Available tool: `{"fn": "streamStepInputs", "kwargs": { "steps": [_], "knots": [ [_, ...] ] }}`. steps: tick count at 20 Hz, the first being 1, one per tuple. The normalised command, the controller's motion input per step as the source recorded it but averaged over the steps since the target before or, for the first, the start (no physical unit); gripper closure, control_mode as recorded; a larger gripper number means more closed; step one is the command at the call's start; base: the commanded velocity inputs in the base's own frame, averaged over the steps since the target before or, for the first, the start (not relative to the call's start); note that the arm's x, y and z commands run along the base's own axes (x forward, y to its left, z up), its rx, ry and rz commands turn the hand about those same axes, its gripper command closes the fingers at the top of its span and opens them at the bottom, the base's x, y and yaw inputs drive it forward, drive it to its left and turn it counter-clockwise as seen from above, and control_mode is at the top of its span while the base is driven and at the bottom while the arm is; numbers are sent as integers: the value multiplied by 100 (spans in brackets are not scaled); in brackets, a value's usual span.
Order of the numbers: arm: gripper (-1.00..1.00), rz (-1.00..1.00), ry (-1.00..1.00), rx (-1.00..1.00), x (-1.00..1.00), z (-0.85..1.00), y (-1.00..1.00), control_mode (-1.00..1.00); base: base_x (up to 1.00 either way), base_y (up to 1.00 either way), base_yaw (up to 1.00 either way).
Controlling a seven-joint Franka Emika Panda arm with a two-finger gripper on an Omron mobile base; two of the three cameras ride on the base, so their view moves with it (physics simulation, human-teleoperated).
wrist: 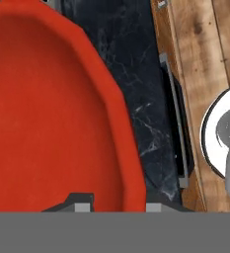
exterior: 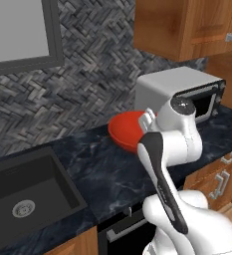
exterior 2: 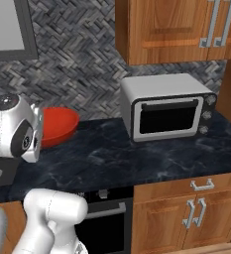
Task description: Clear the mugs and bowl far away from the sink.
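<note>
One red bowl (wrist: 47, 108) rim clamped between fingers (wrist: 82, 201); toaster oven (exterior 2: 167, 106) just beside; sink (exterior: 23, 191) left.

Glossy red-orange bowl (exterior: 126, 128), black marbled counter (exterior: 107, 174), grey herringbone backsplash (exterior: 87, 74), white microwave (exterior 2: 164, 106).

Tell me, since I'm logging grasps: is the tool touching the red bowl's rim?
Touching. In the hand view the tool straddles the bowl's rim, one fingertip inside, one outside, with no gap visible.
</note>
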Motion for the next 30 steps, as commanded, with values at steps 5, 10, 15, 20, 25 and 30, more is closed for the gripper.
{"fn": "streamStepInputs", "kwargs": {
  "steps": [5,10,15,20,25,30],
  "knots": [
    [100,0,-17,6,-79,46,-12,-100,0,0,0],
    [100,0,-6,7,-48,22,-17,100,-13,-8,0],
    [100,0,0,0,0,0,0,100,-54,-64,-45],
    [100,0,0,0,0,0,0,100,-2,-10,-95],
    [100,0,0,0,0,0,0,100,0,0,-100],
    [100,0,0,0,0,0,0,100,0,0,-100]
  ]
}}
